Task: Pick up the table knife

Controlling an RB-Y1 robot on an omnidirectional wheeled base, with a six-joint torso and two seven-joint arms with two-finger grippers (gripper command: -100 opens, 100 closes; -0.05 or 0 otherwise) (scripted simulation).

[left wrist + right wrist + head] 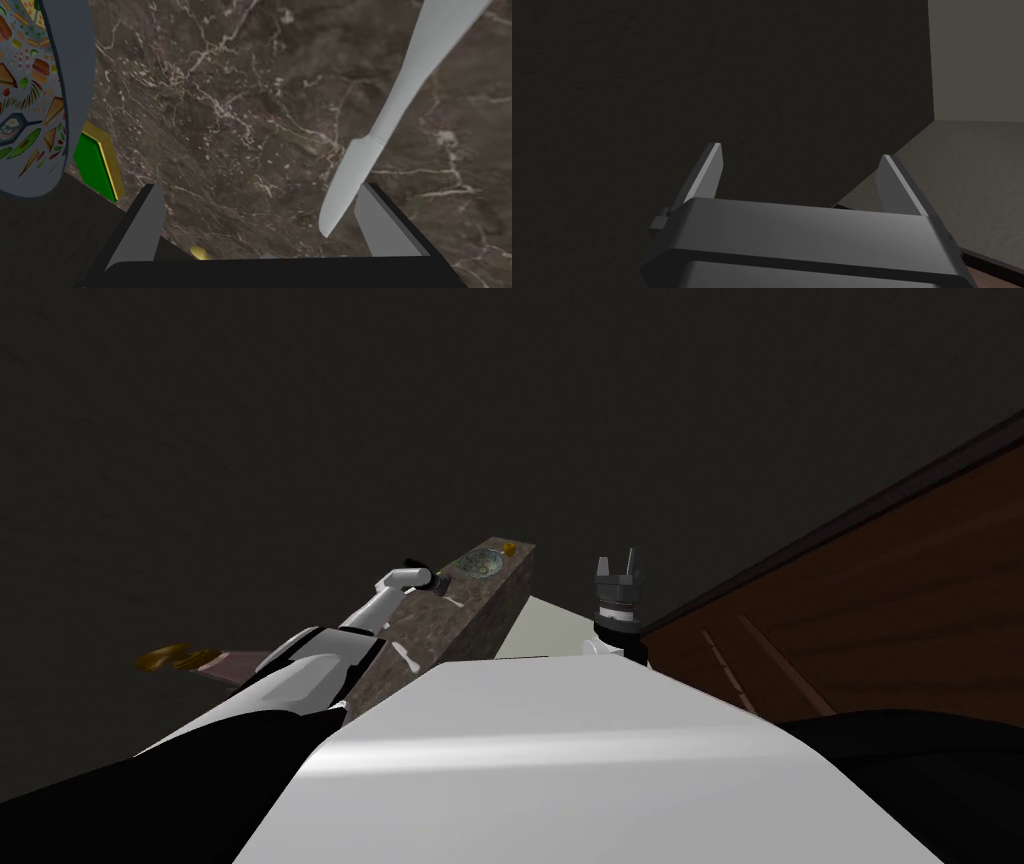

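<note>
A plain light grey table knife [387, 120] lies flat on a dark brown marbled counter top [240, 100]. My left gripper [260, 200] hovers over that counter, open, with nothing between its fingers. The knife's blade tip lies just inside one finger [372, 220], and the handle runs away from the gripper. In the head view the left gripper [443, 581] is stretched out over the counter [470, 608], next to a small white streak that may be the knife [452, 602]. My right gripper [620, 566] is raised at the right of the counter, open and empty [799, 180].
A patterned plate [30, 95] with food drawings lies on the counter beside the left gripper, also seen from the head [478, 561]. A green and yellow block [97, 165] sits at the plate's edge. A brown wooden surface [880, 598] rises on the right.
</note>
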